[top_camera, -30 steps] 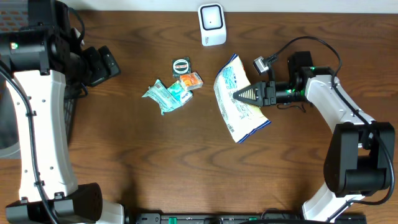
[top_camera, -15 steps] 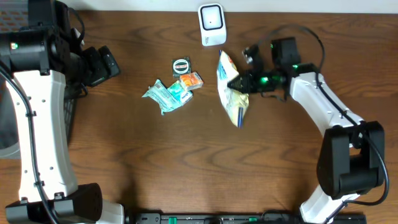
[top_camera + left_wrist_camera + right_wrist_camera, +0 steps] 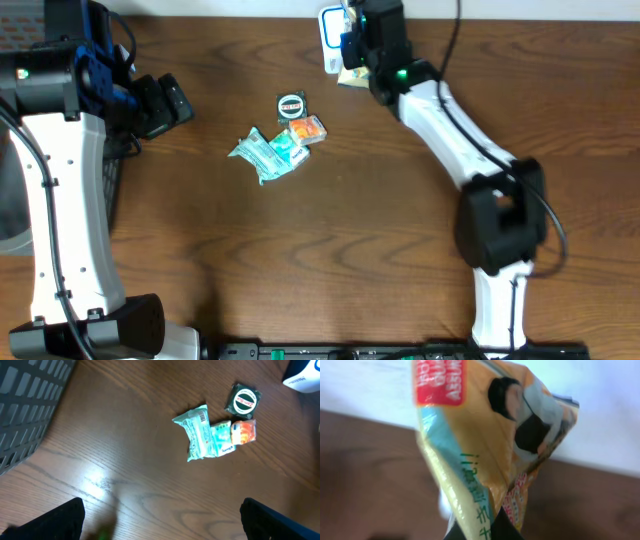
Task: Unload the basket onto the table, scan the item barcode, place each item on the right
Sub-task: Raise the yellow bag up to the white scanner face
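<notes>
My right jaws are pressed tight on one edge of the mask packet, holding it up at the far edge of the desk, just in front of the white scanner. My left jaws hang spread wide and idle at the left. I cannot tell which face carries the code, so I should keep the pinch firm, square the barcode face to the scanner window, and rotate slowly if nothing reads.

Left arm and right arm: white shells, black joints, black cables; green light just behind right gripper.
</notes>
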Controlling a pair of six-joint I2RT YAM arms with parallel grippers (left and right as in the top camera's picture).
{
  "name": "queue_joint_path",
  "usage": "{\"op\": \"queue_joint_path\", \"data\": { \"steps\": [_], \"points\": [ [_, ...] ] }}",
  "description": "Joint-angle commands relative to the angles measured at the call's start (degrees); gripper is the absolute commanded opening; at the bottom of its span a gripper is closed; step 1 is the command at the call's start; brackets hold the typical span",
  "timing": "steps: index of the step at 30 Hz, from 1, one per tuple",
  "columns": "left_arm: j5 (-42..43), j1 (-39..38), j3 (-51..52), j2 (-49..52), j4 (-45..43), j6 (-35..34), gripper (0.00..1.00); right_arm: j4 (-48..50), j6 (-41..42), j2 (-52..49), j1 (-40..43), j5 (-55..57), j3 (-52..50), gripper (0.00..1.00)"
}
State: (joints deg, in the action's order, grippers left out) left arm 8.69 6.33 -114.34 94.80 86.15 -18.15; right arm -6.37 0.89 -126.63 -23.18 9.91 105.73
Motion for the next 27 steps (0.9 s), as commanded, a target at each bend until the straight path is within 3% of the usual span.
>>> {"op": "queue_joint_path", "data": {
  "steps": [1,4,9,14,18,21,25,27],
  "points": [
    [-0.33,0.13,-0.46,-0.48,0.17,0.11,0.98,6.34,-14.03,-5.31,-1.03,10.05,5.16,0.01],
    [-0.33,0.13,-0.46,-0.48,0.17,0.11,0.98,13.7,-19.3,-7.41,-2.12,9.73,5.22,0.01],
    [-0.33,0.13,-0.46,-0.48,0.17,0.11,0.98,19.32,-20.04,-7.69,-3.19,9.68,5.22,0.01],
    [-0.33,0.13,-0.46,-0.48,0.17,0.11,0.98,20.06,-19.96,-7.69,-3.96,10.88,5.22,0.01],
    [-0.33,0.13,-0.46,-0.48,0.17,0.11,0.98,16.81,-17.14,-6.82,-4.31,18.08,5.22,0.01],
    [-0.33,0.13,-0.46,-0.48,0.17,0.11,0.98,5.35,-9.88,-4.5,-4.28,18.23,5.22,0.15],
    [-0.33,0.13,-0.46,-0.48,0.17,0.11,0.98,-12.15,3.8,-0.92,-3.74,15.74,5.22,0.61],
    [-0.33,0.13,-0.46,-0.48,0.17,0.11,0.98,-21.22,9.31,1.22,-3.65,9.57,5.22,0.63]
  ]
}}
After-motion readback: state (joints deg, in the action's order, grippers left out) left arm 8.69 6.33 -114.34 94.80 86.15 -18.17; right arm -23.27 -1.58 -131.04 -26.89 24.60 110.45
